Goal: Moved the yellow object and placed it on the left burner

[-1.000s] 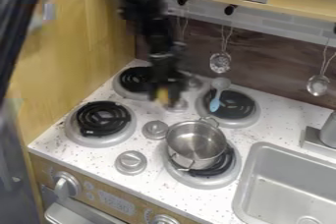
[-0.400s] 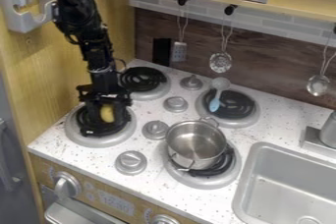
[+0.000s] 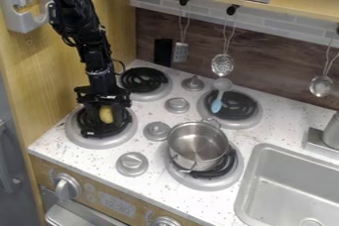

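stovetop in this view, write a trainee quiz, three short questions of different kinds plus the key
1. Multiple choice: what is at the gripper, by the front left burner?
A) a ladle
B) a yellow object
C) a lid

2. True or false: the pot is on the front right burner.

3. Fill in the blank: the spoon over the back right burner has a ____ handle.

Key: 1 B; 2 true; 3 blue
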### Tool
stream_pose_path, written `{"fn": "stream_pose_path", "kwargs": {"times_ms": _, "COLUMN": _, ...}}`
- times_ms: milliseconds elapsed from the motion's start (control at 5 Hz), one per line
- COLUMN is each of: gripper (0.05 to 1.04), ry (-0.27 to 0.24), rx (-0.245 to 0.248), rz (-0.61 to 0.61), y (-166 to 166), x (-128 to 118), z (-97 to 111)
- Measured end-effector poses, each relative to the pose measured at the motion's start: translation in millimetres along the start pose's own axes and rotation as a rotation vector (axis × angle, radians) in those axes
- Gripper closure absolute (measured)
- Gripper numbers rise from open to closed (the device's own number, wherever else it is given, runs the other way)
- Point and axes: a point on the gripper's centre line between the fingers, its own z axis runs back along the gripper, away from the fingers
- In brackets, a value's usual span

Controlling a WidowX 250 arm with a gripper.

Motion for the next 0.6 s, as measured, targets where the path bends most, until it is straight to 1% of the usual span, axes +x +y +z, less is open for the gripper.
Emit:
{"fn": "stream_pose_path", "kwargs": {"times_ms": 200, "gripper": 0.099, "ry": 0.001, "rx": 0.008, "rz": -0.004, "y": 0.6, "x": 0.0, "z": -0.1}}
{"fn": "stream_pose_path", "kwargs": {"times_ms": 400, "gripper": 0.070, "ry": -0.001, "rx": 0.028, "rz": -0.034, "y": -5.0, "x": 0.1, "z": 1.1}}
{"fn": "stream_pose_path", "kwargs": {"times_ms": 600, "gripper": 0.081, "ry": -0.053, "rx": 0.049, "rz": -0.092, "y": -13.9, "x": 6.1, "z": 29.2}}
